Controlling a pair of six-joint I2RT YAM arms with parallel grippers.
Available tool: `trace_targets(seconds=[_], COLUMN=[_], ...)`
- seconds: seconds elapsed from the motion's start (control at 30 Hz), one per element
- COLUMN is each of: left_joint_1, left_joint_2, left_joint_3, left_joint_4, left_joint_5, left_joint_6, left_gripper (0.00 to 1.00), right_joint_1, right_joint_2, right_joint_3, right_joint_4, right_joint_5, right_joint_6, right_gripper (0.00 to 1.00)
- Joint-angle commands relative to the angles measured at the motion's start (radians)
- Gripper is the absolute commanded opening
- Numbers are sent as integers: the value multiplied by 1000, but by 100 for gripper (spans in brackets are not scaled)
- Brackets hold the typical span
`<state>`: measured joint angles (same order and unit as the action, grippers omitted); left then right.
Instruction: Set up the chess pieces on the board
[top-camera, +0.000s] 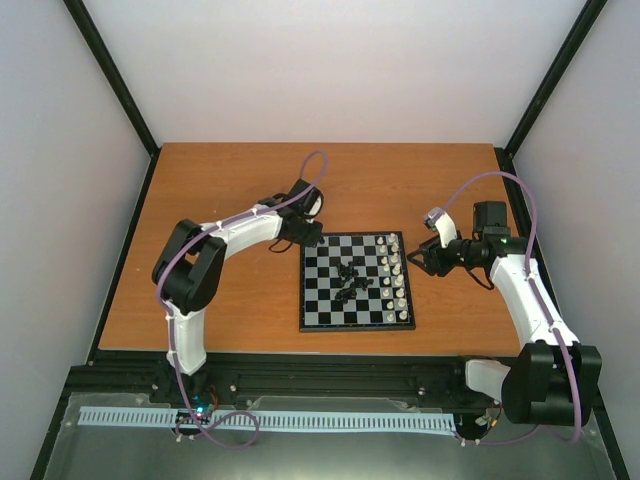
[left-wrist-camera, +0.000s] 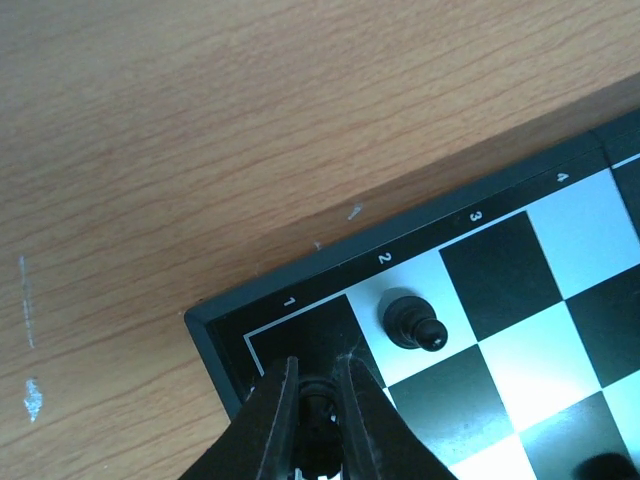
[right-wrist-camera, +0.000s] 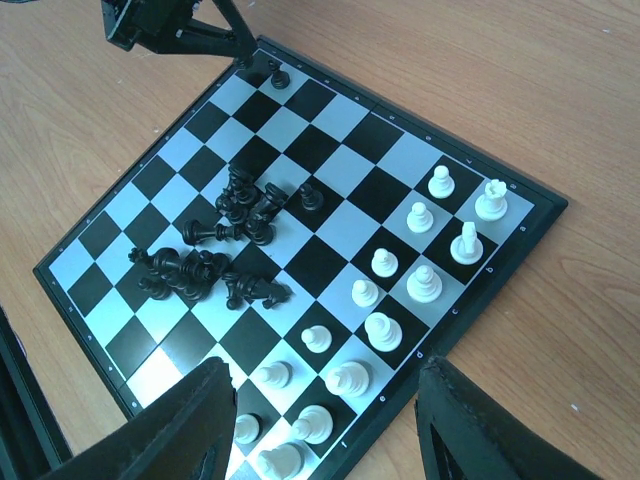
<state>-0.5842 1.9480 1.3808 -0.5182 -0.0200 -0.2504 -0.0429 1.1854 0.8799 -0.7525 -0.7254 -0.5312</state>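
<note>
While the left gripper (left-wrist-camera: 318, 365) pinches a black piece (left-wrist-camera: 318, 408) at bottom centre, the right gripper (right-wrist-camera: 322, 370) hangs half-open, empty.

Wooden table (top-camera: 230, 320) — pale scuffs (left-wrist-camera: 30, 398) on it; white walls (top-camera: 330, 60) around.

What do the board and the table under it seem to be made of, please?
The board looks like smooth plastic, probably: sheen on its squares, raised black rim. The table looks like wood or wood-grain laminate, matte: streaked orange-brown grain, pale scuffs.
</note>
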Motion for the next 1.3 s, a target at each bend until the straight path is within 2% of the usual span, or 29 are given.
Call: trace_targets(seconds=[0.0,0.77,0.97,1.27], left_joint_1=[3,3,3,3], left_joint_2=[21,77,71,-89], left_joint_3=[25,42,37,18], left_joint_4=[17,26,26,6], left_joint_5=[13,22,20,-48], left_joint_6=[-9,-10,-9,-32], left_gripper=[12,14,21,30], right_joint_1=[13,14,14,15], right_joint_2=[6,13,17,56], right_joint_3=[22,23,24,55], right_joint_4=[1,-4,-4,-20], right_joint_5=[-2,-2,-2,-11], right_joint_6=[-3,-7,-8,-15], right_gripper=[50,50,49,50])
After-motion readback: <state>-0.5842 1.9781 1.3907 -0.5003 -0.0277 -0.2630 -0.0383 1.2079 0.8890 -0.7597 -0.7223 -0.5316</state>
